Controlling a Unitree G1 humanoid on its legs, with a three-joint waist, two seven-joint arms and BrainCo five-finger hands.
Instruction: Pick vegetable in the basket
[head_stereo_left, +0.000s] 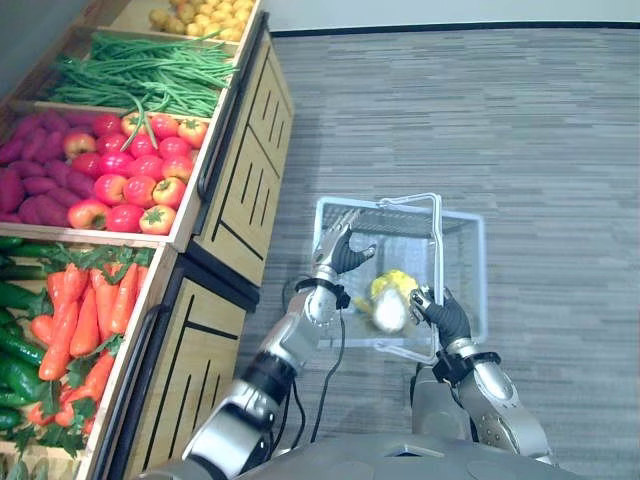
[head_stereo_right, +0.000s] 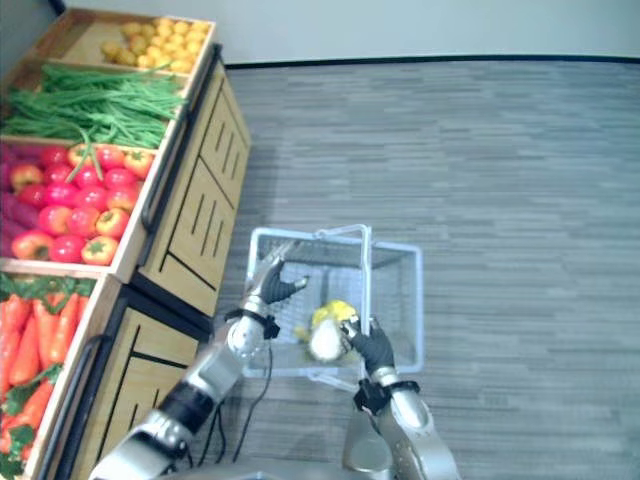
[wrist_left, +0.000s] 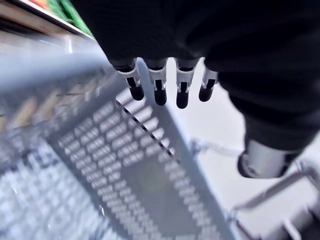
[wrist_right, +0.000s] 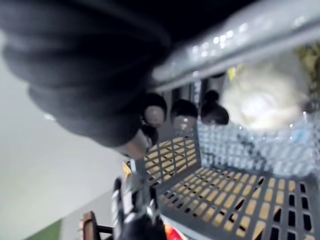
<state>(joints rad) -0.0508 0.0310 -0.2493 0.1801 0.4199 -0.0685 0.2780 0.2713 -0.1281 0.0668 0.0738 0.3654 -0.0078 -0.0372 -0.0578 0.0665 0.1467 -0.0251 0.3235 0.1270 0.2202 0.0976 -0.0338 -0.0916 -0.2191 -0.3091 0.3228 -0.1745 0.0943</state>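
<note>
Grey ribbed carpet (head_stereo_left: 480, 110) takes up most of the left eye view, and on it you have a white wire-mesh basket (head_stereo_left: 465, 270) just beside a wooden produce stand (head_stereo_left: 245, 170). The stand's crates hold red tomatoes (head_stereo_left: 130, 165), green beans (head_stereo_left: 140, 70) and orange carrots (head_stereo_left: 85, 310). The left hand (head_stereo_left: 340, 250) is over the basket's stand-side rim with its fingers straight and holds nothing. The right hand (head_stereo_left: 445, 318) sits at the near rim, on the raised silver handle (head_stereo_left: 437, 240). Between the hands, inside the basket, lies a single vegetable with a pale base and a yellow leafy top.

Right eye view: you get the same layout, plus a crate of small yellow produce (head_stereo_right: 155, 45) at the stand's far end.

Left wrist view: the fingers (wrist_left: 159, 90) point straight out above the basket's mesh wall, apart from it.

Right wrist view: the fingers (wrist_right: 182, 112) are curled round the handle bar, so you can log a closed grasp on it. The vegetable's pale base shows past them, in front of the mesh.
</note>
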